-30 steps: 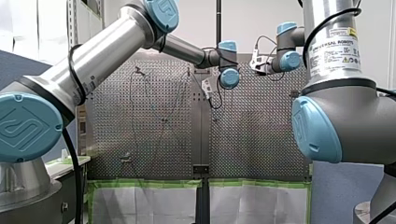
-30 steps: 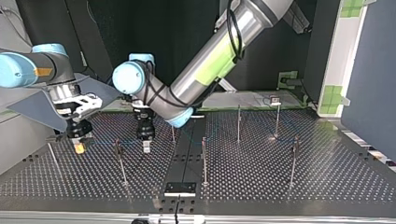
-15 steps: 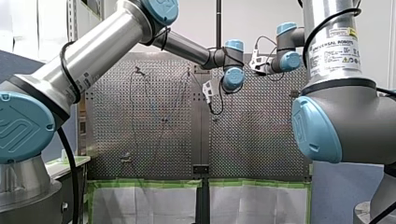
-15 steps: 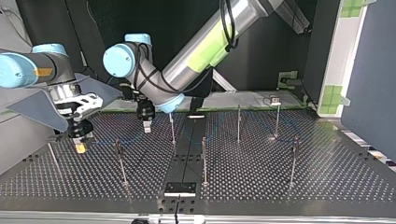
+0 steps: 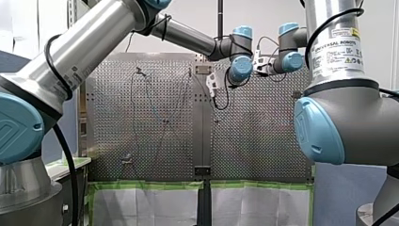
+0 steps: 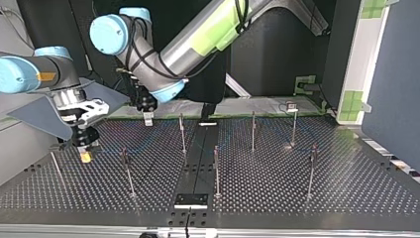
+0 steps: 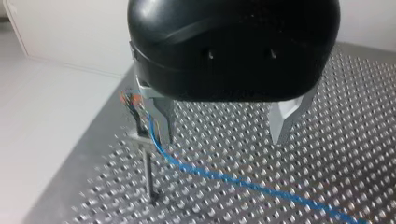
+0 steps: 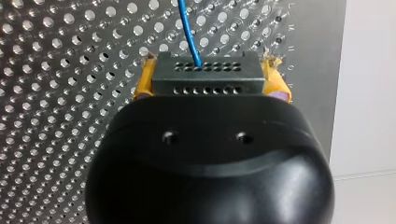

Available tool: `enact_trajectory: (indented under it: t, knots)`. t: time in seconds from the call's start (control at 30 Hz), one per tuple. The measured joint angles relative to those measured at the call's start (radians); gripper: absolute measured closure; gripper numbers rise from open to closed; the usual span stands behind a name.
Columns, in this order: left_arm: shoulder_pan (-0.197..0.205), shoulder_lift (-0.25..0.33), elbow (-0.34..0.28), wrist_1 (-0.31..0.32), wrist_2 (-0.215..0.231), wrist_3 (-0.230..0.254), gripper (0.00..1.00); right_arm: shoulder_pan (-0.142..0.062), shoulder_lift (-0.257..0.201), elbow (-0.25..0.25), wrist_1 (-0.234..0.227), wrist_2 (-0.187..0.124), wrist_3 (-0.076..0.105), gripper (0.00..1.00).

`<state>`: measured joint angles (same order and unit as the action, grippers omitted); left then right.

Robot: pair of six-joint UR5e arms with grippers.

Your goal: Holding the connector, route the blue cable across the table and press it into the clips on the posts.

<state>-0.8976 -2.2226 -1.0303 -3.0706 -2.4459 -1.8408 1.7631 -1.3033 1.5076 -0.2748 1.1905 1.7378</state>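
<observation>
Right gripper (image 8: pixel 209 79) pinches the connector (image 8: pixel 208 70) between yellow pads (image 8: pixel 143 85), blue cable (image 8: pixel 187 28) trailing from it, while left gripper (image 7: pixel 223 126) hangs spread above the table (image 7: pixel 327 154) beside a post (image 7: pixel 148 172).

My right gripper (image 8: pixel 210 71) has the connector (image 8: pixel 205 80) between its fingers, cable (image 8: pixel 187 28) running ahead over the table (image 8: pixel 60 102); beside one finger of my left gripper (image 7: pixel 223 135) stands a post (image 7: pixel 147 172).

Your left arm (image 5: pixel 89 47) and right arm (image 5: pixel 335 42): silver tubes, blue caps, black cables; left tool (image 7: pixel 223 136) metal-fingered, right tool (image 8: pixel 211 79) yellow-padded.
</observation>
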Motion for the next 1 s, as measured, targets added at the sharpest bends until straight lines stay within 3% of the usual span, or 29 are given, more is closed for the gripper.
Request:
enact_trajectory:
  t: [0.17, 0.43, 0.77, 1.0]
  knots:
    - [-0.047, 0.046, -0.047, 0.043, -0.007, -0.018, 0.0, 0.0, 0.0, 0.001, 0.0, -0.004, 0.001, 1.0]
    - [-0.118, 0.12, -0.12, 0.116, 0.055, -0.026, 0.0, 0.009, 0.0, 0.001, 0.003, -0.022, 0.0, 1.0]
    - [-0.124, 0.2, -0.201, 0.197, 0.134, -0.009, 0.0, 0.016, 0.0, 0.001, 0.003, -0.027, 0.0, 1.0]
    - [-0.125, 0.255, -0.257, 0.253, 0.148, 0.043, 0.0, 0.019, 0.0, 0.001, 0.005, -0.032, -0.001, 1.0]
